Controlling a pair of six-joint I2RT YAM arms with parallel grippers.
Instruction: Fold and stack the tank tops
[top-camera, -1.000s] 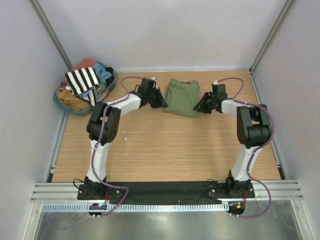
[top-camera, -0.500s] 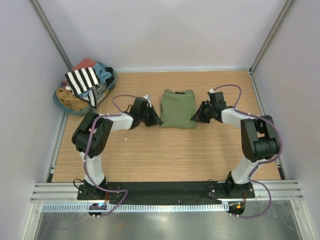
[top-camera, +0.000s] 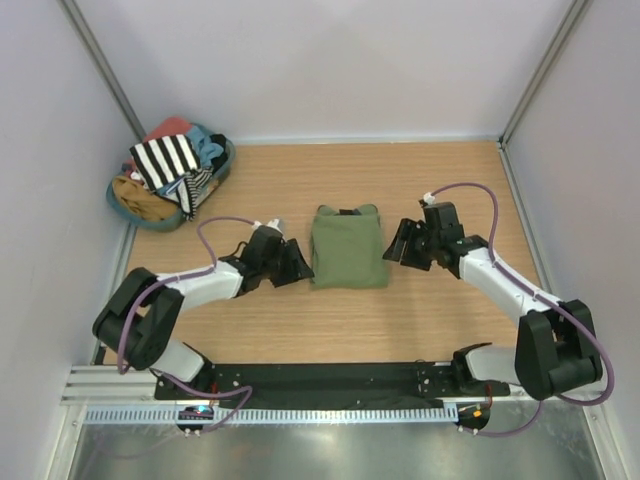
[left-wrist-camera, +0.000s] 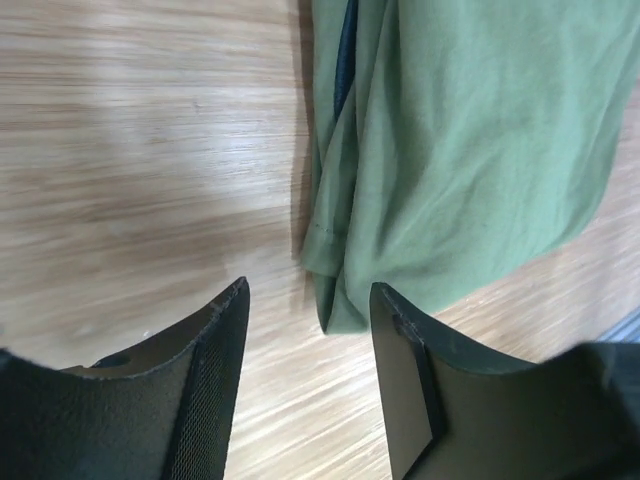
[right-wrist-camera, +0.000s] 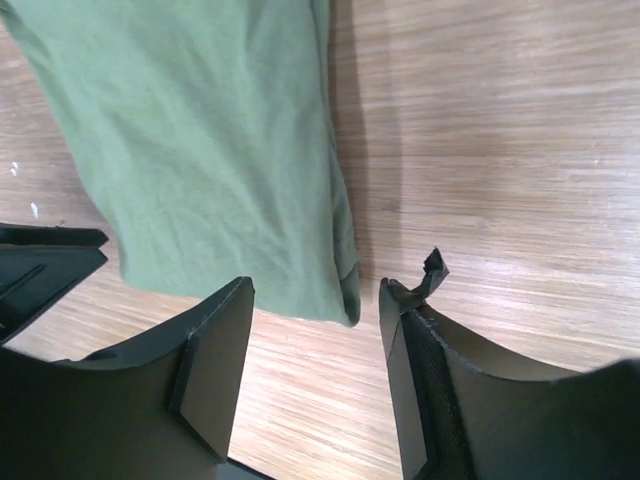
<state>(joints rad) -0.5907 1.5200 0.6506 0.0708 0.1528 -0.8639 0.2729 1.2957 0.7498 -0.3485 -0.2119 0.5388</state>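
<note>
The olive green tank top (top-camera: 348, 247) lies folded into a flat rectangle on the table's middle. My left gripper (top-camera: 300, 265) sits just off its left edge, open and empty. In the left wrist view the cloth's corner (left-wrist-camera: 470, 150) lies just past the gripper (left-wrist-camera: 305, 295). My right gripper (top-camera: 393, 245) stands off the top's right edge, open with nothing held. In the right wrist view the green top's near corner (right-wrist-camera: 200, 130) lies just ahead of the gripper (right-wrist-camera: 315, 290). The striped tank top (top-camera: 165, 160) lies draped over the pile in the basket.
A teal basket (top-camera: 122, 205) at the far left holds a heap of clothes, among them a salmon-red garment (top-camera: 170, 128) and a light blue one (top-camera: 205, 140). White walls and metal posts bound the wooden table (top-camera: 330, 320).
Both arms drew back toward the near edge, dragging the green top nearer and slightly left. Both grippers have since opened and let go of it.
</note>
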